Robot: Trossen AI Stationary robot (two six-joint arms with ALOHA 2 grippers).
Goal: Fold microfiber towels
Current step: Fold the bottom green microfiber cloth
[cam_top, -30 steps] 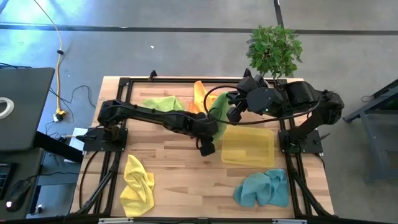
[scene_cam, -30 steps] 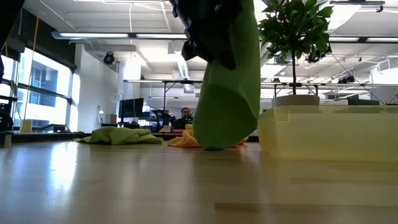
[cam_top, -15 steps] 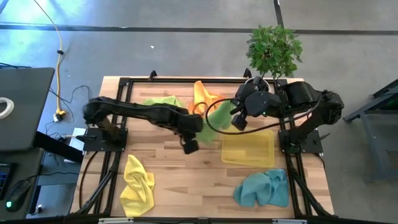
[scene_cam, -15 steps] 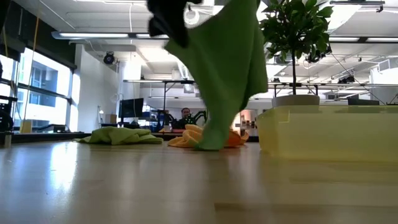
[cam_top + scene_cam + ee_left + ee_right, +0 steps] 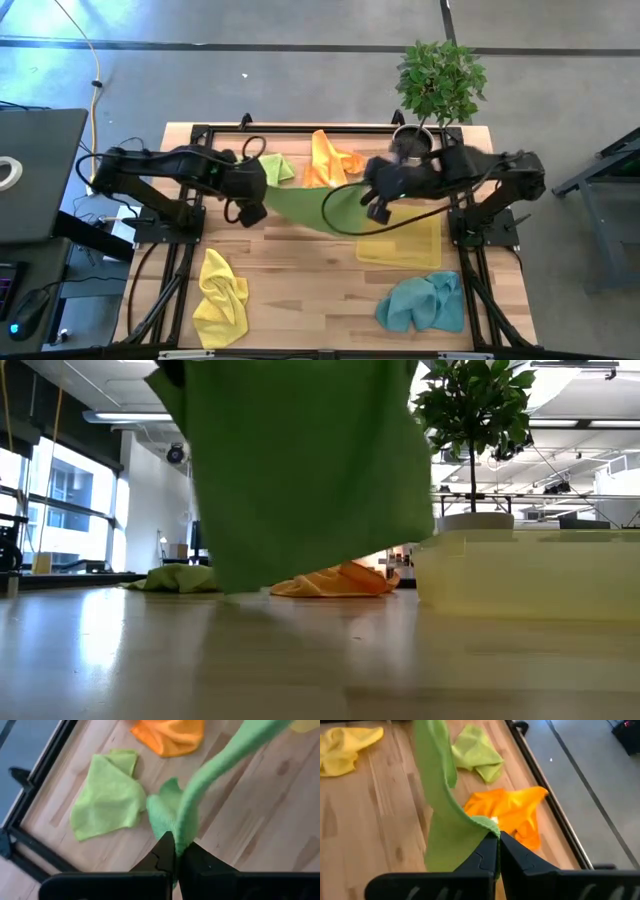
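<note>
Seen from above, a lime green towel point(image 5: 305, 208) is stretched in the air between the two arms. The left pincer point(image 5: 250, 212) holds one end of it, and the right pincer point(image 5: 377, 212) holds the other end. A second lime green towel point(image 5: 276, 167) lies near the far edge of the wooden counter point(image 5: 300, 285), and an orange towel point(image 5: 327, 159) lies beside it. A yellow plastic bin lies under the right arm. A crumpled yellow towel point(image 5: 221, 297) and a teal towel point(image 5: 423, 303) lie near the front edge. A green plant point(image 5: 440, 80) stands at the far right corner.
</note>
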